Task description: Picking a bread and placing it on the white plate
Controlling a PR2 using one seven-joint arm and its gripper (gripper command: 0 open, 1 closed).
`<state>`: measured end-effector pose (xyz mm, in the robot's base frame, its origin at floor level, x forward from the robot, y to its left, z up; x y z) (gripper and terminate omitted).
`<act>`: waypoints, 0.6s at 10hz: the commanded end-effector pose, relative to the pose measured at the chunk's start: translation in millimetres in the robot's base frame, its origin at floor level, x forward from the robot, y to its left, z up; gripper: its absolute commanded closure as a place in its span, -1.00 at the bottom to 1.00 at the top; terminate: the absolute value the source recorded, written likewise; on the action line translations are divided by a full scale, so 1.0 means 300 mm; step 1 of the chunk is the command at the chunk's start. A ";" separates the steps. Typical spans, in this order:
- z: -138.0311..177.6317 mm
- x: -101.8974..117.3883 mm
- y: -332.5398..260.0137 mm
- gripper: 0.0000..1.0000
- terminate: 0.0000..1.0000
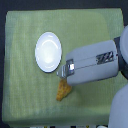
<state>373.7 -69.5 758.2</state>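
Pincer [63, 75]: tip of a grey-white arm [95, 62] that entered from the exterior view's right; fingertips largely hidden under the housing, so whether it was released or clenched could not be told. Bread [63, 90]: golden-orange, elongated, directly below the pincer tip in the exterior view, upper end meeting or tucked under it; contact could not be confirmed. White plate [48, 51]: round, bare, up and toward the exterior view's left of the pincer, near but apart from the bread. Surface [25, 100]: covered in green cloth, carried all items.
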 end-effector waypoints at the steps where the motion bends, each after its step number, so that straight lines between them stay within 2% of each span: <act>1: -0.114 0.042 0.007 -1.00 -1.00; 6: -0.155 0.049 0.013 -1.00 -1.00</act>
<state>386.2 -69.3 723.7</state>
